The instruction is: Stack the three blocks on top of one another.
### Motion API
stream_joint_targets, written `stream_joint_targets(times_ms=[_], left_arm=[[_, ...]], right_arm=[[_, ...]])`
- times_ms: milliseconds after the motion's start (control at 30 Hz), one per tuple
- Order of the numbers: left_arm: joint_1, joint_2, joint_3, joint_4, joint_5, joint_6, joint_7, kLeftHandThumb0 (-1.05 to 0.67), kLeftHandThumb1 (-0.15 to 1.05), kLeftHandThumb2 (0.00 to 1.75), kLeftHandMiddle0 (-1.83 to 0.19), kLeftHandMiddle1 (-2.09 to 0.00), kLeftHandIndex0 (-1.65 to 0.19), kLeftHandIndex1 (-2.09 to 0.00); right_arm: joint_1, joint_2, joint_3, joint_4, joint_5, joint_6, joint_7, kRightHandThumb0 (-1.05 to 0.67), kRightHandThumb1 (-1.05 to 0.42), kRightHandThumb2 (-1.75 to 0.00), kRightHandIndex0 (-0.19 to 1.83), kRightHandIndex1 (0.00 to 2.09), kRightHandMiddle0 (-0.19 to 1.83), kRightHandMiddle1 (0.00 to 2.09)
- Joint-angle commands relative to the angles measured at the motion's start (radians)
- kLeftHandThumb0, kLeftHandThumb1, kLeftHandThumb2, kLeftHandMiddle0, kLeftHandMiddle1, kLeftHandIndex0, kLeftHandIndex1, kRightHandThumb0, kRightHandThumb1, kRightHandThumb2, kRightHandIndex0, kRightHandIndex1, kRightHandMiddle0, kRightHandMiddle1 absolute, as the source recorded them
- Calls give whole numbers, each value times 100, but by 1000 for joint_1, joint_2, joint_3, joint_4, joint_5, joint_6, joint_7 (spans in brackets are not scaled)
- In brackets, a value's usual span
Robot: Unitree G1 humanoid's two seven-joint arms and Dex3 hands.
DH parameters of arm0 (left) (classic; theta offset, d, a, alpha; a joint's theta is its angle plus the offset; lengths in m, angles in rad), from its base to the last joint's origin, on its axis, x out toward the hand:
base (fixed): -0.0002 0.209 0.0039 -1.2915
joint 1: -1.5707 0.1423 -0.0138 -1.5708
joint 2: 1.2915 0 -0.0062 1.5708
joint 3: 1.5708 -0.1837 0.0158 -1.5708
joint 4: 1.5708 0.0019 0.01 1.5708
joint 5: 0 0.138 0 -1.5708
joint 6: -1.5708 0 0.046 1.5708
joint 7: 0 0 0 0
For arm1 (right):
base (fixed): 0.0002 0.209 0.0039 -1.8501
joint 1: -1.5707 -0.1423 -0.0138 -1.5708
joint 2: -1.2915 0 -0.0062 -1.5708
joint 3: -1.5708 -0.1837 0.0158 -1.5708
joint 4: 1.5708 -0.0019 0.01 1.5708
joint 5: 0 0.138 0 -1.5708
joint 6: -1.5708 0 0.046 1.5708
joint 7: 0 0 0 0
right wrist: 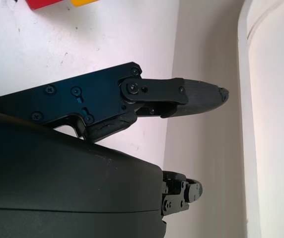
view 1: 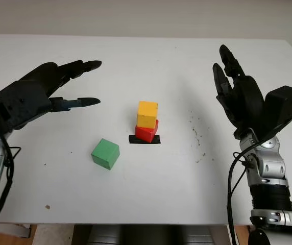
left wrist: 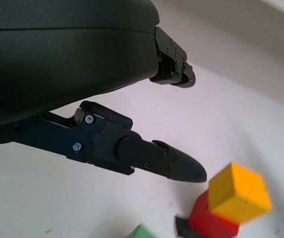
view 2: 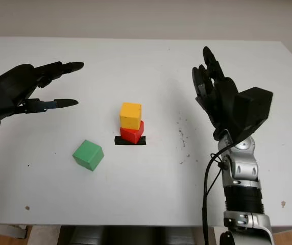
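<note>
The loose green wooden cube (view 1: pixel 105 153) lies on the white counter (view 1: pixel 151 194) just left of the yellow cube (view 1: pixel 147 114) stacked on the red cube (view 1: pixel 147 132), nearer the open, empty left hand (view 1: pixel 39 94) above it than the open right hand (view 1: pixel 240 97).

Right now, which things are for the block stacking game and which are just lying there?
For the job: yellow block sitting on red block; green block alone on the table; left hand and right hand, both open.

Just there: black tape, white table.
</note>
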State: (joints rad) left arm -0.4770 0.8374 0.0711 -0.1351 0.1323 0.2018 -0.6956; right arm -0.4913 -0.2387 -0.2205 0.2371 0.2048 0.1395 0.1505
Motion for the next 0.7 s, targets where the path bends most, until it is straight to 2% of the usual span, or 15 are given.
stream_joint_targets(times_ms=[0, 33, 67, 167, 300, 367, 400, 533, 667], left_arm=[[-34, 56, -16, -44, 10, -6, -42, -57, 95, 3, -1, -5, -31, -14], [-38, 78, -21, -60, 17, -5, -64, -57, 93, 3, -1, -5, -33, -14], [-39, 98, -25, -78, 25, -3, -84, -58, 92, 3, 0, -5, -34, -14], [-30, 132, -13, -133, 19, 22, -125, -58, 90, 3, 2, -4, -35, -13], [-7, 150, 0, -169, 12, 32, -138, -63, 89, 4, 6, -4, -33, -10], [0, 161, -8, -165, 18, -5, -143, -68, 90, 5, 8, -3, -32, -9], [7, 166, -9, -166, 21, -25, -143, -70, 90, 5, 9, -3, -31, -8], [51, 183, 0, -186, 30, -84, -149, -72, 91, 6, 11, -4, -29, -6], [93, 196, -15, -225, 69, -94, -150, -75, 95, 7, 13, -4, -26, -5]], right_arm=[[-15, 4, -9, -8, 11, 2, -4, -61, -105, -38, 2, 7, -5, 78], [-13, 7, -8, -9, 12, -1, -6, -61, -105, -38, 2, 6, -13, 102], [-12, 9, -6, -11, 12, -1, -7, -61, -105, -39, 2, 6, -16, 106], [-13, 20, -9, -19, 21, 18, -22, -62, -105, -39, 1, 5, -19, 88], [-14, 31, -9, -29, 27, 37, -46, -64, -105, -38, 1, 6, -19, 86], [-14, 37, -8, -32, 25, 39, -60, -63, -105, -38, 2, 6, -19, 120], [-13, 38, -7, -34, 25, 40, -65, -63, -105, -38, 2, 6, -19, 126], [-11, 39, -7, -37, 31, 35, -67, -62, -105, -39, 2, 6, -19, 129], [-8, 38, -7, -39, 31, 28, -66, -62, -105, -37, 2, 5, -19, 142]])
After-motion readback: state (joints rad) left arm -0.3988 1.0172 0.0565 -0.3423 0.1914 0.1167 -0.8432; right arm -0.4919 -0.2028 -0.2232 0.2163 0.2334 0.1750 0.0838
